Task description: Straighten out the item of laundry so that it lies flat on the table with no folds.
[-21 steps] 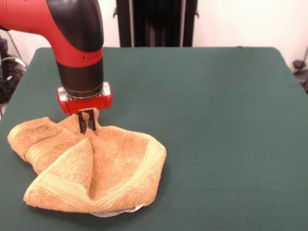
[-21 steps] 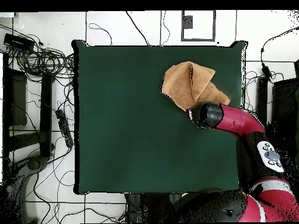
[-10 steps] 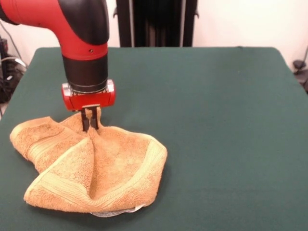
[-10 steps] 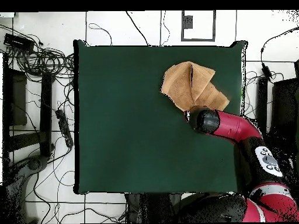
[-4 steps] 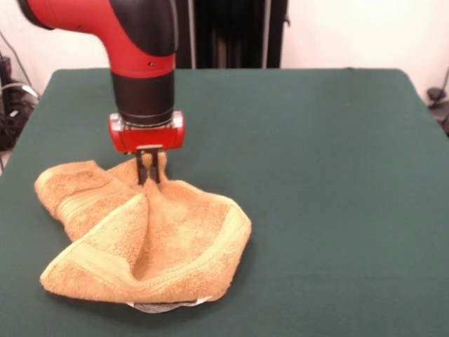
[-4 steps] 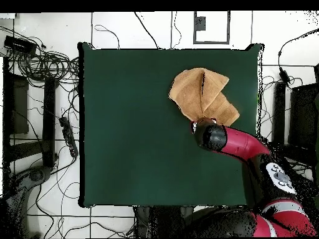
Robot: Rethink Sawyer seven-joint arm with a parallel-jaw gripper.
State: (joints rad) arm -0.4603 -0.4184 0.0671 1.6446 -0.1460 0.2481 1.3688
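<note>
The item of laundry (image 5: 151, 242), an orange-tan terry towel, lies crumpled and folded over itself at the front left of the dark green table (image 5: 316, 175). A bit of white label peeks out under its near edge. My gripper (image 5: 149, 174) is shut on a pinched-up ridge at the towel's far edge, its dark fingers (image 5: 143, 173) upright. In the overhead view the towel (image 6: 199, 93) sits toward the table's (image 6: 131, 137) upper right, and the arm's head covers the gripper there.
The red and black arm (image 5: 133, 42) comes down from the upper left. In the overhead view cables (image 6: 43, 68) and dark gear lie on the floor left of the table.
The gripper has moved rightward in the front view, dragging the towel's pinched edge along. The whole towel has shifted slightly the same way and stays folded.
</note>
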